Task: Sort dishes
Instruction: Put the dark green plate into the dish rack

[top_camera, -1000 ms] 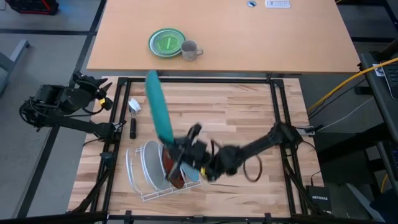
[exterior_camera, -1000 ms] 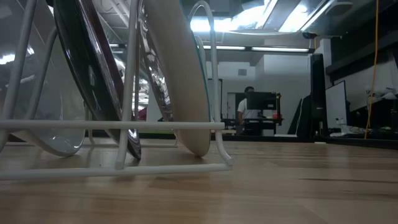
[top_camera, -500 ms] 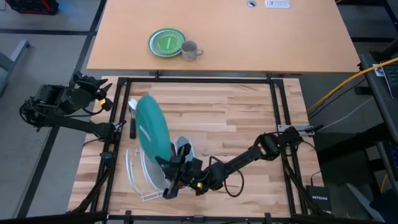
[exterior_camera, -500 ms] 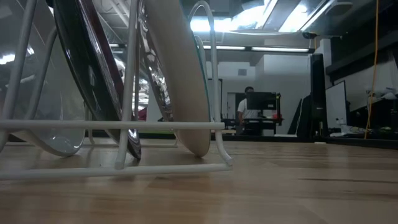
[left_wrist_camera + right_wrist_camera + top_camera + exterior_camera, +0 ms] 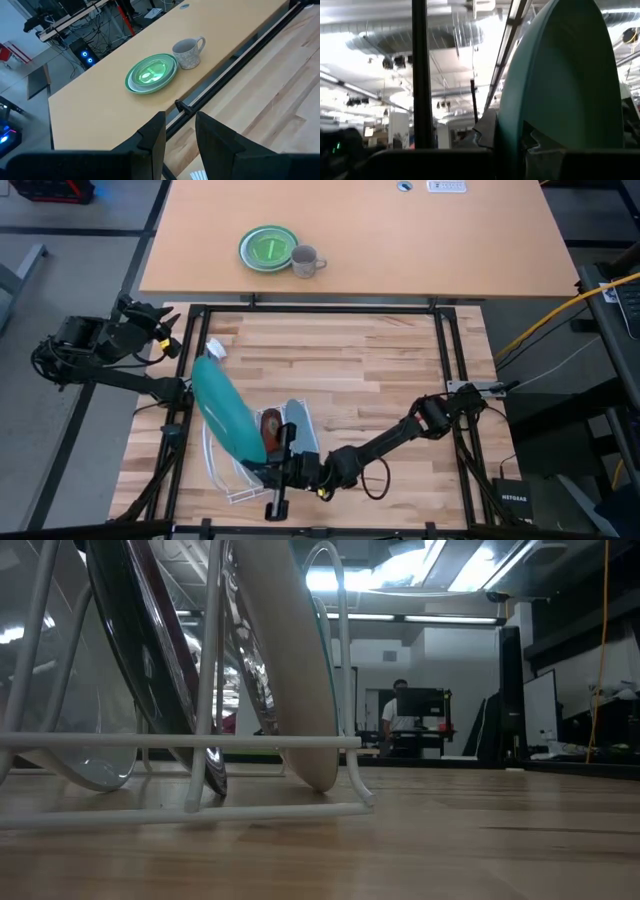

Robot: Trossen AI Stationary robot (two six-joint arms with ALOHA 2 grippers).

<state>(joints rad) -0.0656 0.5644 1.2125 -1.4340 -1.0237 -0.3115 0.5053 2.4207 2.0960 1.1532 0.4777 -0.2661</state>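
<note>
The dark teal plate (image 5: 224,414) stands tilted over the left part of the white wire rack (image 5: 216,470), held by my right gripper (image 5: 272,468), which is high over the rack's near side and shut on it. The dark red plate (image 5: 270,424) and the light blue plate (image 5: 297,426) stand on edge in the rack; the low view shows the red plate (image 5: 150,650) and a pale plate (image 5: 290,660) between the rack's wires (image 5: 200,740). The teal plate hides the white plate from above. My left gripper (image 5: 180,135) waits open off the table's left edge. My right gripper pinches the teal plate's rim at its lower, near edge (image 5: 520,135), one finger (image 5: 487,131) on each face. The fingers slant upward from the table's near right side. The plate rises tilted above them, over the rack; whether it touches the rack, I cannot tell.
A small green plate (image 5: 268,248) and a grey mug (image 5: 306,260) sit on the tan table beyond the far edge. A brush with a white head lies near the left rail, its dark handle hidden by the teal plate. Bare wood stretches to the right of the rack.
My right gripper has moved down and toward the near-left corner, turning as it went. The teal plate, which stood high and edge-on over the table's middle, has swung round and come down to lean over the rack's left part.
</note>
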